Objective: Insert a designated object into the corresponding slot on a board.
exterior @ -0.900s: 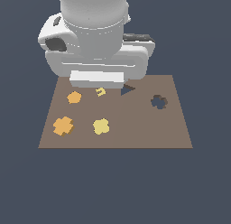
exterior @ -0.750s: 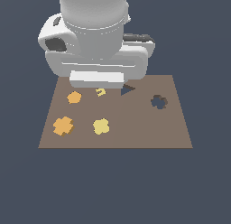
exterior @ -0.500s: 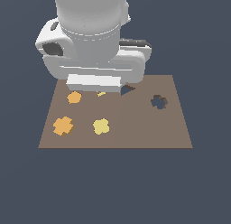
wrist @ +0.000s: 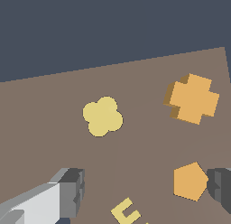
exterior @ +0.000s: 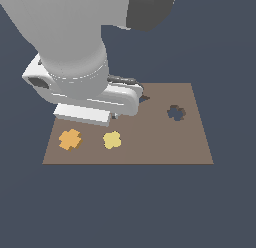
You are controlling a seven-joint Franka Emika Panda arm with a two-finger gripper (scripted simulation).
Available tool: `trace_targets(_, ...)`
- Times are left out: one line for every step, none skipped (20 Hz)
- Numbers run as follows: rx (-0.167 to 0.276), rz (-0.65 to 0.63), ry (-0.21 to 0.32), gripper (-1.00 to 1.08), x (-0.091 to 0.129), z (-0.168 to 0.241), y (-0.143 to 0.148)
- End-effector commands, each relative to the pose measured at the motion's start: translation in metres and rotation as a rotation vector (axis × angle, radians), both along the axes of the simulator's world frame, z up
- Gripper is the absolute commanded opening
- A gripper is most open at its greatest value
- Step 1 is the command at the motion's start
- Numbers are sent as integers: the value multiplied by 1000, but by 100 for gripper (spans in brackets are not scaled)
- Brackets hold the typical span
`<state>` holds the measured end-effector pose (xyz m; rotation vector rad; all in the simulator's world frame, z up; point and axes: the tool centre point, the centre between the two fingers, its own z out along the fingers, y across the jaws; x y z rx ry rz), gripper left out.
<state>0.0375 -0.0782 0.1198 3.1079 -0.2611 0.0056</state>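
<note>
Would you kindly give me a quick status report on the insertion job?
Gripper open, empty, low over the board. Orange cross not yet grasped, lying on board. Slot empty, unobstructed. Orange pentagon beside one fingertip.

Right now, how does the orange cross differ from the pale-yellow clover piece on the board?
The orange cross has squared, stubby arms; the yellow clover has rounded lobes. The orange cross is deeper in colour and looks somewhat larger than the yellow clover. In the exterior view the cross sits nearer the board's left edge. Both lie flat on the board, untouched by the pincer.
</note>
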Motion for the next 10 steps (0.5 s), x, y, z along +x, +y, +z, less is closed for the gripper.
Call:
trace_targets(3,-50,0,100,9,-13,-15)
trace_targets(5,-72,0,100,13,-18,-22)
trace_targets(7,-94,0,100,17,-23,-29)
trace_targets(8,-115,-1,100,21,-29,-36)
trace_targets(10,-134,-1,100,24,-33,-42)
trace_targets(12,-153,-1,100,27,-38,-48)
trace_targets(13,-170,-1,100,29,-42,-54)
trace_targets(14,-186,-1,100,31,-46,-59)
trace_targets(16,-201,-1,100,34,-50,-64)
trace_targets(17,-214,-1,100,35,-53,-68)
